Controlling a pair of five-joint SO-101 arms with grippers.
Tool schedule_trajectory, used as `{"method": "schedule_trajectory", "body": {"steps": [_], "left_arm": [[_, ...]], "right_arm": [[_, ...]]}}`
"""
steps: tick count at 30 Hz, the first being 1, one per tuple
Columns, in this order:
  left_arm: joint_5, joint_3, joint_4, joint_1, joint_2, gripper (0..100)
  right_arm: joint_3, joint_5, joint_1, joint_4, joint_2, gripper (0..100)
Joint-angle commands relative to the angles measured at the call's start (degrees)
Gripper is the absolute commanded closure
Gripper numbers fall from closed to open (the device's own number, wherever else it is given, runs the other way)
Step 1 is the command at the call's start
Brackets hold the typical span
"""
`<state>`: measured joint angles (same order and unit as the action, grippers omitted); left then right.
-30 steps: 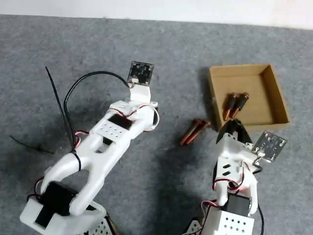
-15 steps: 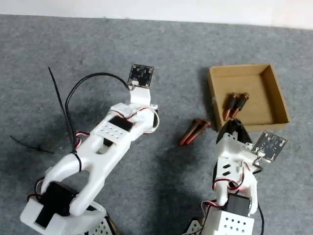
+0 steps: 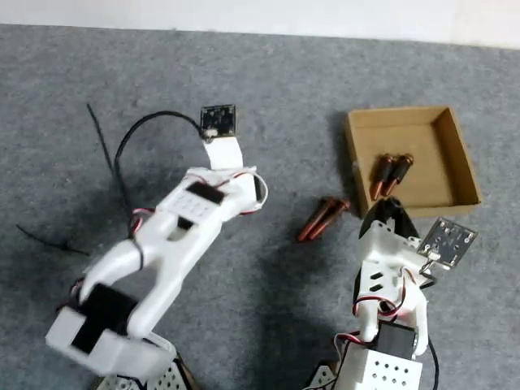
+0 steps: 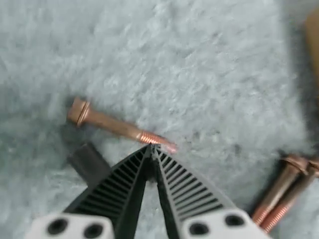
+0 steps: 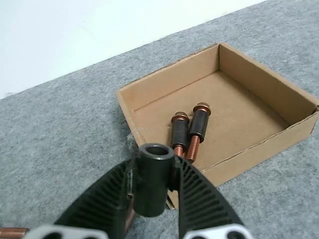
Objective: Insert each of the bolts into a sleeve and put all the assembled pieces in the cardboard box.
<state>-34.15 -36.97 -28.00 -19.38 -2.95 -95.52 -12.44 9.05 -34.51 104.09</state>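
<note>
Our right gripper [image 5: 154,172] is clamped on a short black tubular sleeve [image 5: 152,184], bore upward, just outside the shallow brown cardboard box [image 5: 264,89]. Two assembled pieces [image 5: 188,130] lie in the box. Our left gripper [image 4: 152,149], fingers together and empty, hangs over a long copper bolt [image 4: 107,122] well apart from the box. We should open wide, grip the shank near the head, and leave the thread free.
</note>
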Motion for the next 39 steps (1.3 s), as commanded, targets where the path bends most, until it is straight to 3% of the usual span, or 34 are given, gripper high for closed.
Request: {"method": "schedule_trajectory", "body": {"steps": [1,8,20,25,39], "left_arm": [[-3.69,9.98,-3.87,0.75,8.13,99],[-6.24,15.60,-3.52,3.12,15.52,99],[-6.24,16.57,-3.96,2.95,15.16,99],[-6.51,16.22,-3.96,1.54,15.16,91],[-12.92,16.57,-3.43,3.91,15.16,90]], "right_arm": [[-1.89,0.44,-0.48,0.57,1.27,99.3],[-1.89,0.44,-0.48,0.57,1.27,99.3],[-1.89,0.44,-0.48,0.57,1.27,99.3],[-1.89,0.44,-0.48,0.57,1.27,99.2],[-1.89,0.44,-0.48,0.57,1.27,99.2]]}}
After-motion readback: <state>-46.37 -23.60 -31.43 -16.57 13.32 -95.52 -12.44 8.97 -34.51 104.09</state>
